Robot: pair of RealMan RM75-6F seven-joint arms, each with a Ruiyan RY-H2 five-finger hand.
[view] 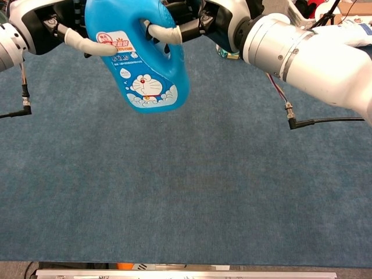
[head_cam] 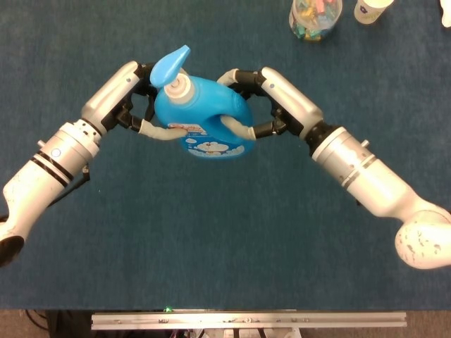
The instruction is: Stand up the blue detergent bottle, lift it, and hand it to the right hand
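The blue detergent bottle (head_cam: 201,118) hangs upright in the air above the table, its cartoon label (view: 145,87) facing the chest camera. My left hand (head_cam: 134,105) grips its left side, a pale finger lying across the label. My right hand (head_cam: 271,105) holds the bottle's right side at the handle, with a finger hooked into the handle opening (view: 157,32). In the chest view the left hand (view: 52,26) and the right hand (view: 200,20) flank the bottle at the top edge. The light-blue cap (head_cam: 171,65) points up and back.
A clear jar of colourful bits (head_cam: 315,17) and a white container (head_cam: 370,8) stand at the table's far edge on the right. A patterned cup (view: 228,51) shows behind my right wrist. Blue cloth (head_cam: 225,239) covers the table below the bottle.
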